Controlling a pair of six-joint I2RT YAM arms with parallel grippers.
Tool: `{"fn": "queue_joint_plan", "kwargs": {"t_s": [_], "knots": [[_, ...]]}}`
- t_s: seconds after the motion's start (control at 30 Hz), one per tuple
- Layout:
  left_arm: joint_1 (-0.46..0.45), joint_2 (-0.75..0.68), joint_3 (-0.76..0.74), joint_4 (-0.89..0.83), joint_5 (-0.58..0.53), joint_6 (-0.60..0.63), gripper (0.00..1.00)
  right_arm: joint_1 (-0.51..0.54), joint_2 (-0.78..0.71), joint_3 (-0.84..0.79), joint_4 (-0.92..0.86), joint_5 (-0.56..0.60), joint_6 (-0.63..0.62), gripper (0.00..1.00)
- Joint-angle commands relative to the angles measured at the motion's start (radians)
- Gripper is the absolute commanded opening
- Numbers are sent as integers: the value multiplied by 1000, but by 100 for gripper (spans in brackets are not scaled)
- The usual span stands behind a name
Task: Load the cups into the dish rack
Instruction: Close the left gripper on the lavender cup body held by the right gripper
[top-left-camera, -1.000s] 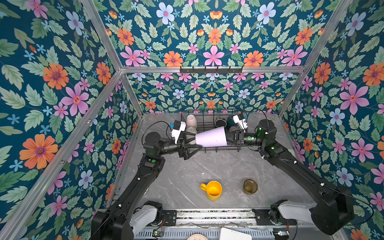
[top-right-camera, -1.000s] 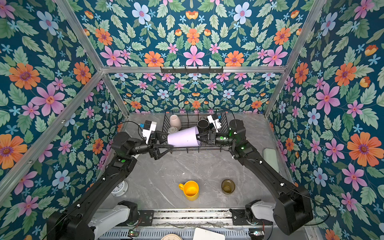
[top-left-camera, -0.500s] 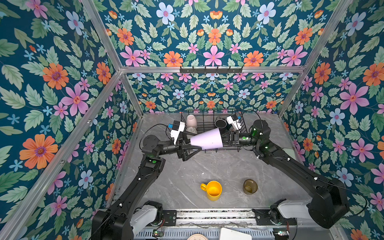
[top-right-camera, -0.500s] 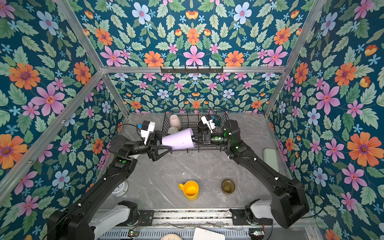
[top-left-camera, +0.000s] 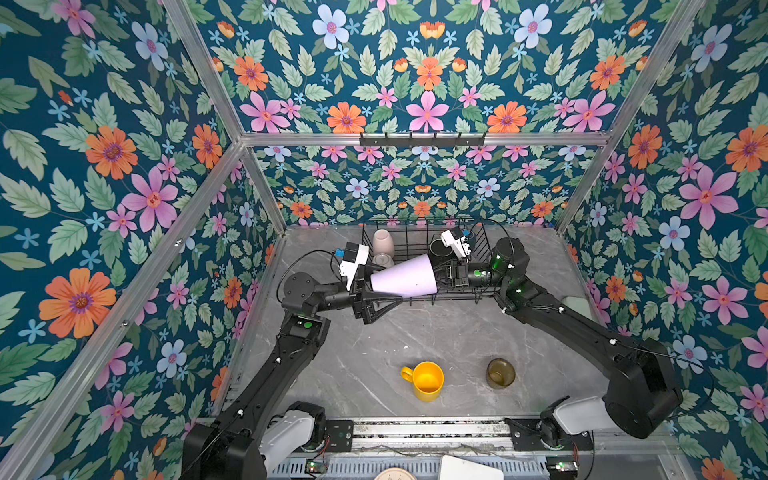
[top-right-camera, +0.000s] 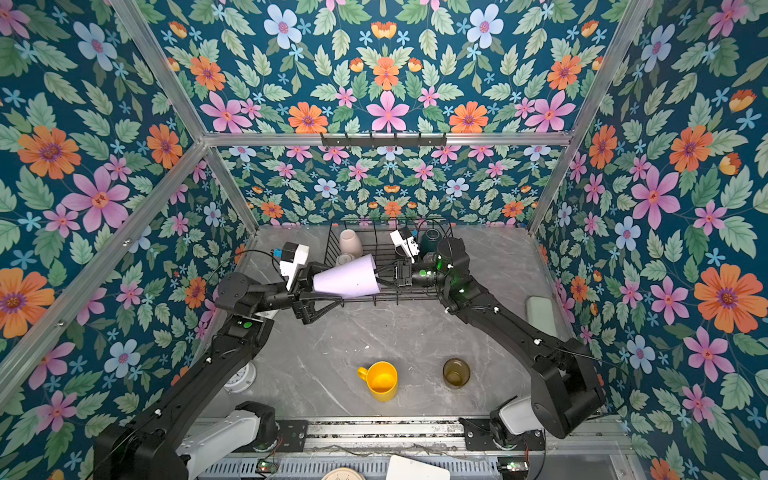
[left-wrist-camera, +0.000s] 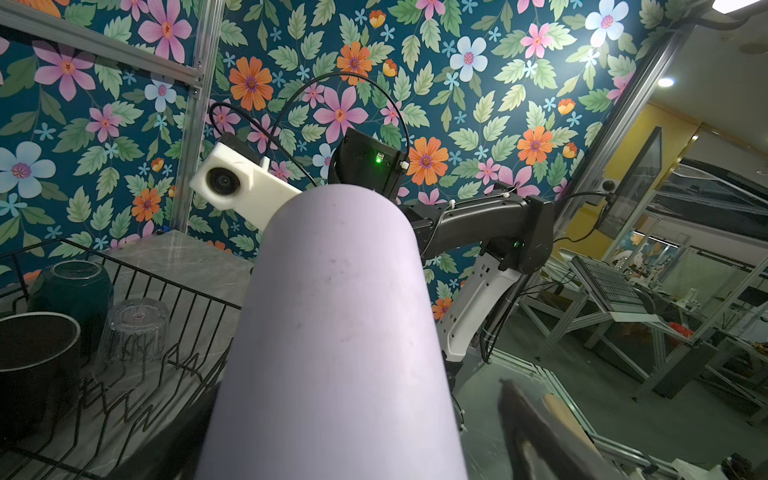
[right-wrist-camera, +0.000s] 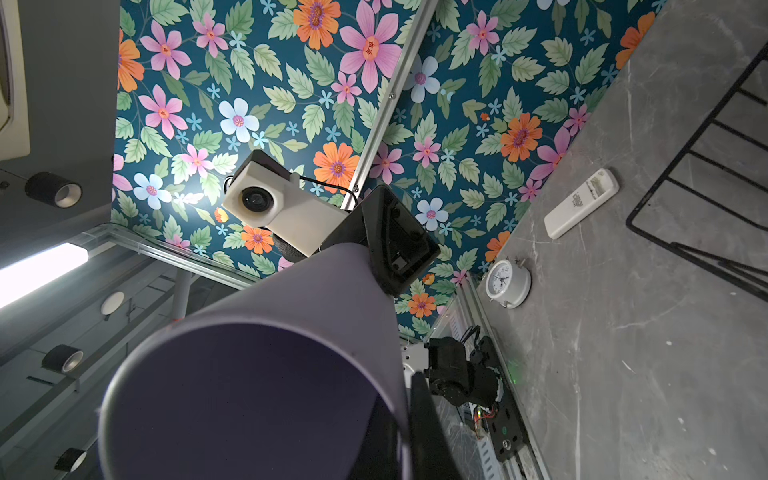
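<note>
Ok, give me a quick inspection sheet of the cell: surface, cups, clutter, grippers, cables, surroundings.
Surface: grey marble tabletop, no spills seen.
Job's things: lavender tumbler held on its side over the front edge of the dish rack. Pink mug, black mug, dark green mug and clear glass are in the rack. Yellow mug and amber glass stand on the table.
Clutter: alarm clock, remote.
Grippers: right gripper shut on the tumbler's rim; left gripper open around its base end.
Cables: wrist-camera cable loops free.
Surroundings: floral walls, hook rail.
</note>
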Motion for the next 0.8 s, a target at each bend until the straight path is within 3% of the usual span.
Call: {"fn": "queue_joint_plan", "kwargs": {"t_s": [0.0,0.27,0.43,0.57,0.73,0.77], "knots": [[-1,-4,1,52,25,-4,98,9,14,8,79,-7,28,0],[-1,2,-3,79,34,-24,95,23,44,10,132,-7,65,0],[-1,4,0,92,33,-33,85,25,48,9,130,-7,64,0],[-1,5,0,110,32,-47,71,25,43,3,119,-4,61,0],[-1,9,6,112,27,-52,46,25,30,6,57,13,23,0],[-1,9,8,112,29,-53,42,25,26,8,41,17,14,5]]}}
